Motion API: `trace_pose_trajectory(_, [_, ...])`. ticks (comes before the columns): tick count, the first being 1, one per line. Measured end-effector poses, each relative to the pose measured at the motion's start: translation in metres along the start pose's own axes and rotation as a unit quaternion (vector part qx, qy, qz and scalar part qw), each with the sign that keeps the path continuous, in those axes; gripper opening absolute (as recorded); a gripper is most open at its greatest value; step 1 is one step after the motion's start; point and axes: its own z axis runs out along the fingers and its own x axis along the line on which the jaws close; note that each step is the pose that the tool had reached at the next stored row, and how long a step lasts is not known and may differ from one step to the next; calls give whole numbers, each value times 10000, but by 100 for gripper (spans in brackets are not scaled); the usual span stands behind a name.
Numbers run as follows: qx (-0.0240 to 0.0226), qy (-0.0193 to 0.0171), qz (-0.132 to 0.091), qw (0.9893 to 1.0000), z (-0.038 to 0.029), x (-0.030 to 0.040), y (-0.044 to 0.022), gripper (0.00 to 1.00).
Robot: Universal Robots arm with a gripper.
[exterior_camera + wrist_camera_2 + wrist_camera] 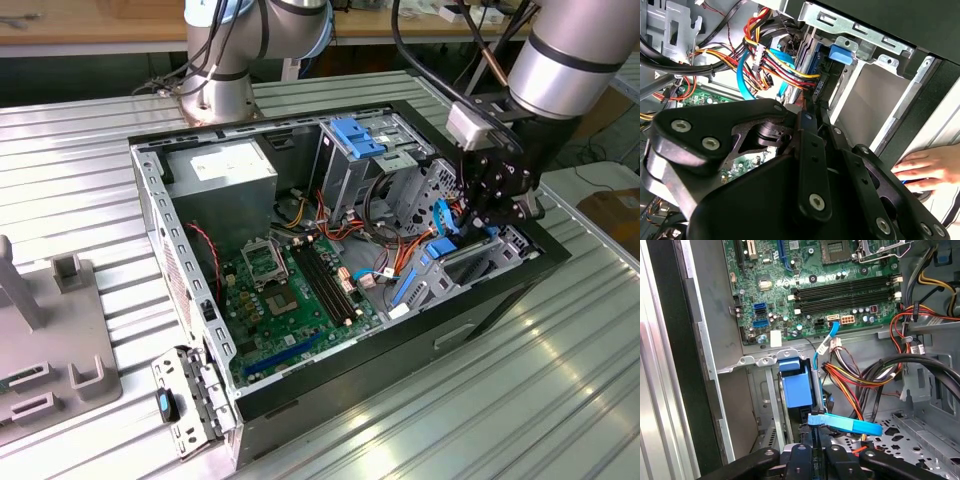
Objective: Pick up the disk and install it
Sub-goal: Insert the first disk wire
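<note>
**Disk at the bay, install nearly done**

Flat grey metal disk with blue plastic rail frame [796, 386] standing on edge, sunk part-way into the grey sheet-metal drive bay [756, 361] at the corner of the open black computer case [150, 190]. Blue rail tab [841, 54] seen level with the bay's upper bracket in the second wrist view. Black linked pincer [478, 218] directly over the disk's edge, fingers drawn narrow and close together, apparently pinching the thin edge; actual contact hidden behind the links, so grip judged, not certain. Loose blue flat cable [847, 425] lying just beside the fingertips, red and yellow wire bundles [775, 60] close by. Green motherboard [290, 300] well apart, deeper in the case. A person's hand [927, 167] beyond the case's outer wall. Case lying on the ribbed metal worktop [480, 400].

Pick-up judged complete; insertion under way, final seating and release left.
</note>
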Motion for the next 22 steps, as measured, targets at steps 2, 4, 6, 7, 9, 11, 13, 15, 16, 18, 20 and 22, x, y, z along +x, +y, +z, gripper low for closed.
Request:
trace_pose_trajectory(2, [0, 0, 0, 10000, 6, 0, 1, 16])
trace_pose_trajectory(4, [0, -1, 0, 10000, 15, 0, 1, 16])
trace_pose_trajectory(6, [0, 1, -1, 10000, 16, 0, 1, 16])
trace_pose_trajectory(7, [0, -1, -1, 10000, 30, -1, 3, 16])
trace_pose_trajectory(9, [1, 1, -2, 10000, 63, -1, 6, 16])
trace_pose_trajectory(11, [0, 2, -1, 10000, 78, -2, 7, 16])
trace_pose_trajectory(13, [0, 0, -1, 10000, 83, -2, 8, 16])
trace_pose_trajectory(15, [0, 0, -1, 10000, 83, -2, 8, 16])
trace_pose_trajectory(16, [0, -6, -1, 10000, 88, -2, 8, 16])
trace_pose_trajectory(18, [0, -6, -1, 10000, 91, -2, 8, 18])
trace_pose_trajectory(20, [0, 0, -1, 10000, 85, -2, 8, 24])
trace_pose_trajectory(22, [0, 1, -1, 10000, 71, -2, 6, 24])
